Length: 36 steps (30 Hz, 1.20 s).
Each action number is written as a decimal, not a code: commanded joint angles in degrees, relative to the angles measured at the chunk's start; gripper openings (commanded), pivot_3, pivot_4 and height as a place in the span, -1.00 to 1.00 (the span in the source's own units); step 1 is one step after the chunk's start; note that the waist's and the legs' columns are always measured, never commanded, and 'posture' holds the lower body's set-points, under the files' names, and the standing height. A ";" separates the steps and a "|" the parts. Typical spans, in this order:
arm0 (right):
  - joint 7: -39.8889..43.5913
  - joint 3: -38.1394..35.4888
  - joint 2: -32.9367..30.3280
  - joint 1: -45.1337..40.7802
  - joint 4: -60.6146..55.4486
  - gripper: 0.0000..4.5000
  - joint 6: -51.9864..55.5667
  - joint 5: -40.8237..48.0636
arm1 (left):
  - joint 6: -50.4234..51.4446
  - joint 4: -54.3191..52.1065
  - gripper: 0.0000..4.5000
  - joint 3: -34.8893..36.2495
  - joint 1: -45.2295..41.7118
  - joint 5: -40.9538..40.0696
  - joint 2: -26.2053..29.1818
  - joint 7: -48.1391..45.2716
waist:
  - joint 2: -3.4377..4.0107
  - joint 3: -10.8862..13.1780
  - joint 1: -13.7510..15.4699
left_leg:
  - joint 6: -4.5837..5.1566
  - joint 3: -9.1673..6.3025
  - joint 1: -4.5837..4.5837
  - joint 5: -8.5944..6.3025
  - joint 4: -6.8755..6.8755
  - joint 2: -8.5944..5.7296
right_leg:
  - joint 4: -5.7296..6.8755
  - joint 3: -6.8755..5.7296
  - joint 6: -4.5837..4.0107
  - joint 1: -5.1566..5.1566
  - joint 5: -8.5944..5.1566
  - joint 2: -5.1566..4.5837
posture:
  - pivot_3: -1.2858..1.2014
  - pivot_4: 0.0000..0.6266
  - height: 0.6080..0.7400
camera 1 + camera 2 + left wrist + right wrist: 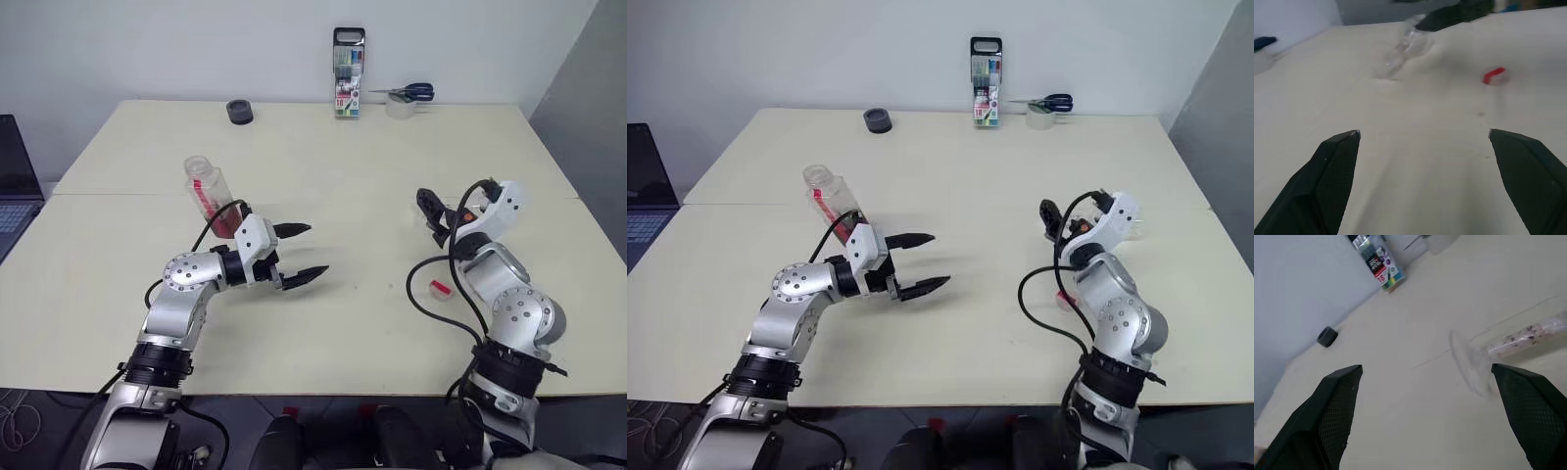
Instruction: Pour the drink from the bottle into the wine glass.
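Spreading its two black fingers wide, the left end effector (302, 253) hangs just above the pale surface (353, 176) and points toward the robot's right, holding nothing and touching nothing. Just behind its wrist, on the robot's left, stands the bottle (209, 194), clear with a red label strip; its neck looks open, and how much drink is in it cannot be told. In the left wrist view the fingers (1327, 171) frame bare surface, and beyond them lies a small pale cap with a red band (1495, 77), apart from the end effector. Farther off in that view the wine glass (1400, 51) shows as a clear blurred shape close under the other arm's dark fingers. On the robot's right, the right end effector (429, 211) is raised over the surface, its fingers also fully apart and gripping nothing. In the right wrist view the fingers (1332, 411) stand wide, and the glass's round foot (1469, 363) and stem lie between and just beyond them, tilted across the view, not touched. At the far edge of the surface sit a dark roll (239, 111), a marker pack (348, 73) and scissors (404, 93) on a tape roll.
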 commanded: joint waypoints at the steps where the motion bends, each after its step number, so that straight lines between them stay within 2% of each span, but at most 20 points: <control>1: -7.39 -5.06 1.63 -3.95 2.80 1.00 -1.40 5.71 | -1.21 -0.01 1.00 -0.96 -2.17 -0.57 1.46 -4.54 | 0.03 0.02 -0.08 | 0.00 -0.04 -0.01 0.00 0.00 -0.01 | 0.02 -0.02 -0.02 0.00 -0.01 0.00 | 0.03 -0.52 1.00; 5: -12.30 -7.94 2.69 -5.09 6.61 1.00 -3.38 11.00 | -1.08 1.11 1.00 -1.17 -3.34 -0.73 1.95 -7.14 | 0.04 0.02 -0.40 | 0.01 -0.02 -0.02 0.00 -0.03 -0.01 | 0.00 -0.02 -0.03 0.00 -0.01 -0.02 | 0.03 -0.52 1.00; 10: -14.61 -8.60 3.13 -6.86 12.92 1.00 -9.19 15.89 | -1.82 2.20 1.00 -1.24 -3.63 -0.79 2.10 -9.86 | 0.12 0.07 -0.91 | 0.04 0.04 0.02 0.01 -0.03 0.01 | 0.01 0.01 -0.03 0.00 -0.02 0.01 | 0.03 -0.52 1.00; 23: -7.66 -6.45 -3.35 -13.46 35.21 1.00 -23.61 15.23 | -2.16 6.85 1.00 0.84 -6.65 -1.25 2.47 -11.61 | 0.16 0.09 -2.10 | 0.06 0.07 0.03 0.02 -0.04 0.01 | 0.02 0.04 -0.04 -0.01 -0.02 0.02 | 0.03 -0.52 1.00; 33: -2.75 -7.89 -6.83 -17.22 49.47 1.00 -31.89 15.87 | -0.12 4.83 1.00 0.82 -7.05 -1.54 2.65 -10.82 | 0.16 0.09 -2.12 | 0.06 0.08 0.04 0.02 -0.02 0.02 | 0.03 0.07 -0.03 0.00 -0.02 0.02 | 0.03 -0.52 1.00; 36: -1.48 -8.57 -7.97 -18.81 53.68 0.73 -33.96 16.28 | 0.49 4.41 1.00 0.74 -7.47 -1.35 2.70 -10.64 | 0.16 0.09 -2.13 | 0.07 0.08 0.07 0.03 -0.02 0.02 | 0.04 0.06 -0.04 0.02 -0.02 0.03 | 0.03 -0.52 1.00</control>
